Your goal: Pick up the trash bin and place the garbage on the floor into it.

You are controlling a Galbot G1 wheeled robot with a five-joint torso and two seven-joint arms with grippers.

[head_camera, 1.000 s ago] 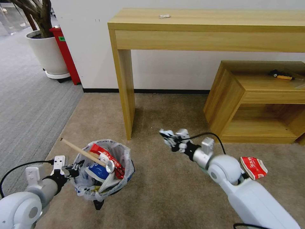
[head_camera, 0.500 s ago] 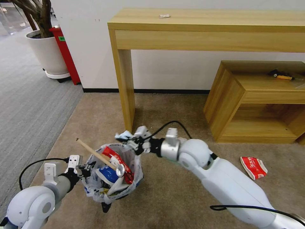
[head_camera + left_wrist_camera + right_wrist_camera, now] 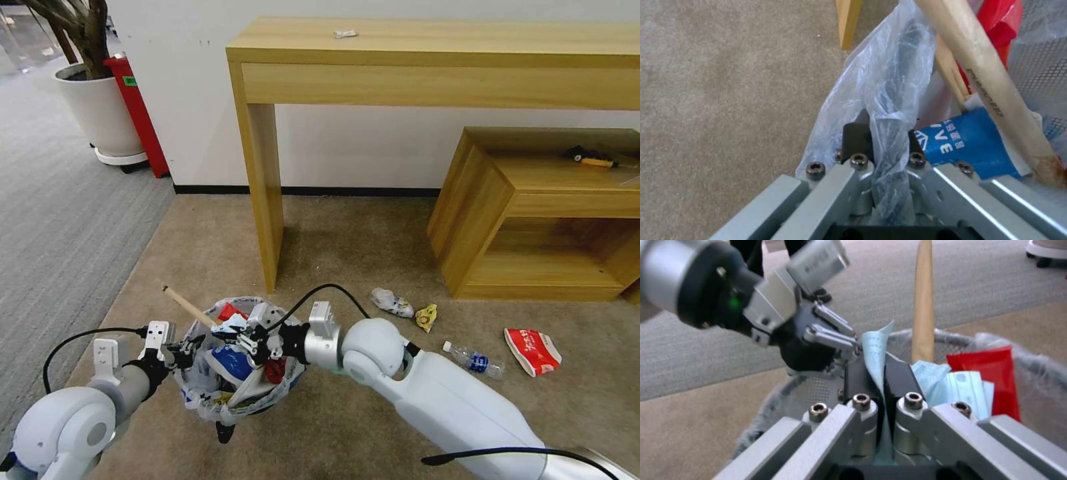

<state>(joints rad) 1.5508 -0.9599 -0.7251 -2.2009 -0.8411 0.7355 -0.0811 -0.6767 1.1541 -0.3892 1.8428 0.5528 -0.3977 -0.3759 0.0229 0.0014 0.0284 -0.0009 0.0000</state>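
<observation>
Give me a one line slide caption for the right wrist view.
Right gripper pinches a light blue face mask over the trash bin, whose rim the left gripper holds.

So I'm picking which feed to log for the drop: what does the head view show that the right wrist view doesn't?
Head view alone: litter on the floor, namely a clear bottle, a red-white carton, a yellow wrapper and a crumpled white piece.

Right wrist view alone: a close look at the right gripper pinching a pale blue mask.

Both: the trash bin, the wooden stick, and the left gripper clamped on the bin's rim.
</observation>
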